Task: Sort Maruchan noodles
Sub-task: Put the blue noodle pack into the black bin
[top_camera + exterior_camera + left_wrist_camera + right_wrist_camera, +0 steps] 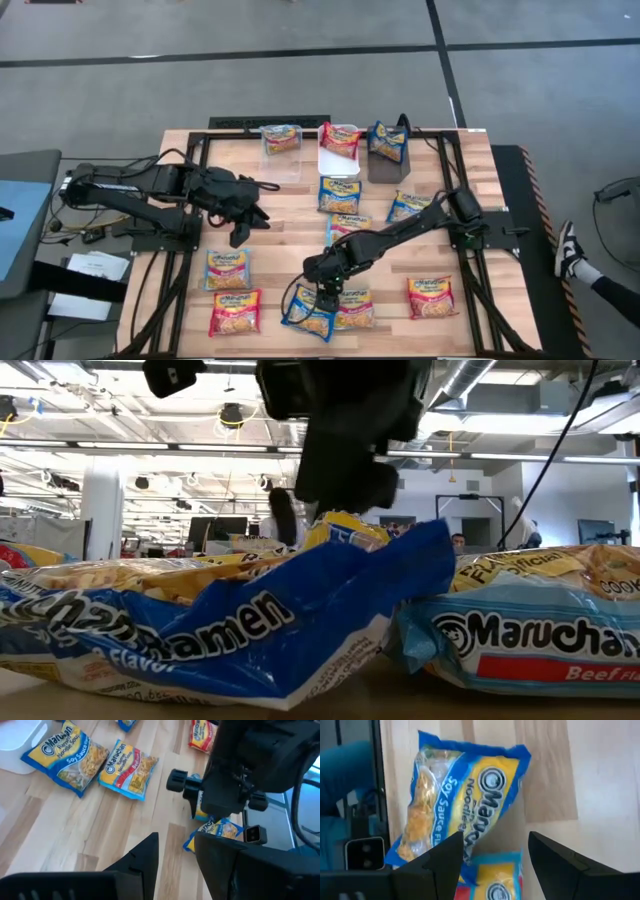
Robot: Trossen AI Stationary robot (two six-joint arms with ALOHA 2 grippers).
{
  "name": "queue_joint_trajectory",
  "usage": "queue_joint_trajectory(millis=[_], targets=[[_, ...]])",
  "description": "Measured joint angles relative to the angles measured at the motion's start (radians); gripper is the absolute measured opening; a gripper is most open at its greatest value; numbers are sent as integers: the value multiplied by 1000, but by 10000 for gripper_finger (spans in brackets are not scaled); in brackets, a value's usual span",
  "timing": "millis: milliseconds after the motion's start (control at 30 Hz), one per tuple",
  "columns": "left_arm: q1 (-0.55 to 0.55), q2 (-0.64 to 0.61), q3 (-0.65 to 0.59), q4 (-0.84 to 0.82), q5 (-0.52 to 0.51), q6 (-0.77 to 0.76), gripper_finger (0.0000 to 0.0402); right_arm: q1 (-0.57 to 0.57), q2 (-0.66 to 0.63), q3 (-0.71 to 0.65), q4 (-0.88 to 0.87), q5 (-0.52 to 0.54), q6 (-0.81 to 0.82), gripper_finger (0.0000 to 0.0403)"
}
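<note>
Several Maruchan noodle packets lie flat on the wooden table. My right gripper point(325, 294) point(492, 857) hangs open near the front edge, just over a blue soy sauce packet point(308, 313) point(465, 795) point(250, 630). That packet's end rests on a red-striped beef packet point(353, 308) point(530, 645). The right fingers stand above the blue packet's end, one to each side. My left gripper point(240, 233) point(175, 851) hovers open over bare wood at the table's left, nothing between its fingers.
At the back stand a clear bin point(283, 165), a white bin point(326, 162) and a dark bin point(386, 170), each with a packet. More packets lie mid-table point(340, 194), front left point(229, 268) point(235, 312) and front right point(432, 297). The black frame rails edge the table.
</note>
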Motion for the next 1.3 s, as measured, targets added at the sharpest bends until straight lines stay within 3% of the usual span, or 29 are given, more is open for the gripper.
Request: queue_joint_trajectory(millis=[433, 900, 1300], targets=[[0, 0, 0, -6, -12, 16, 112, 26, 60, -1, 4, 8, 75, 249], [0, 0, 0, -9, -12, 16, 112, 0, 16, 1, 44, 42, 133, 249], [0, -1, 0, -9, -15, 20, 112, 43, 28, 0, 73, 47, 174, 249]])
